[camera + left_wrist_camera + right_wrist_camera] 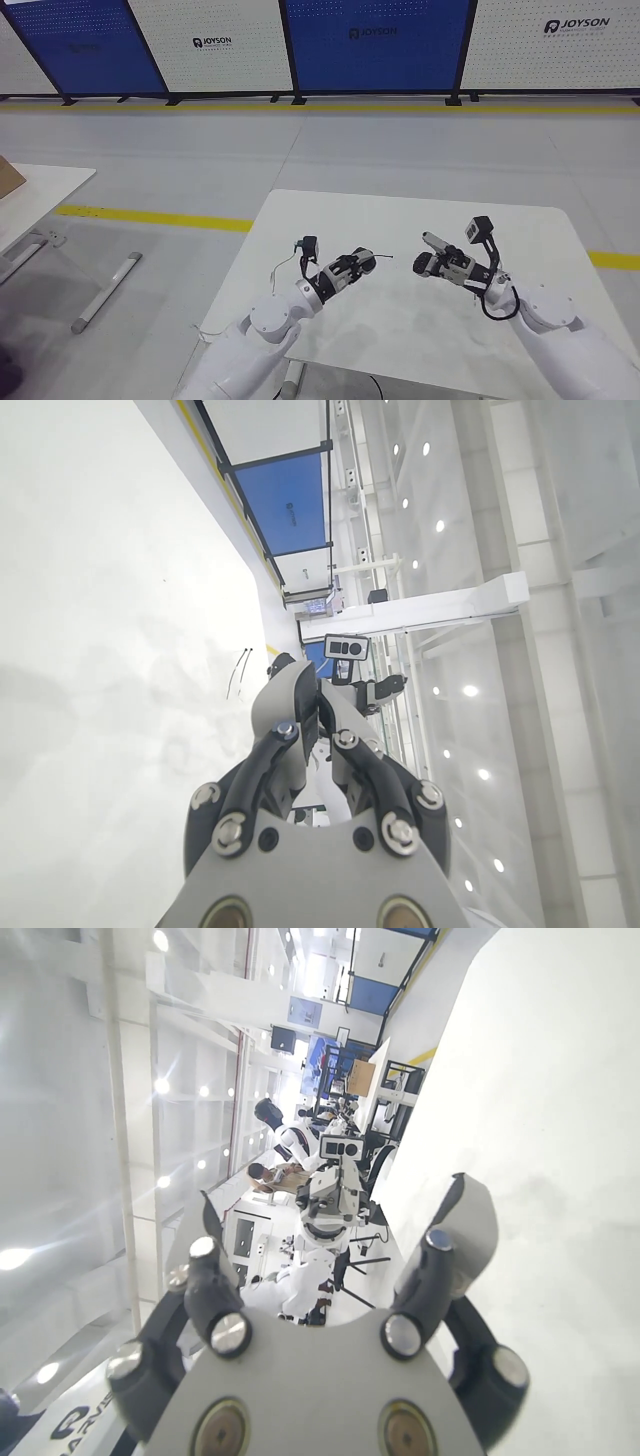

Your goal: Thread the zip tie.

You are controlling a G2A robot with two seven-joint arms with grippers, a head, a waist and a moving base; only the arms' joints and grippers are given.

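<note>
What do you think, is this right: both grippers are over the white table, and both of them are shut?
Not quite. The left gripper is shut, but the right gripper is open wide, as the right wrist view shows. Both are over the white table.

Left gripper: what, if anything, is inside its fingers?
A thin black zip tie pokes out of the left gripper; its clamped part is hidden between the shut fingers.
</note>
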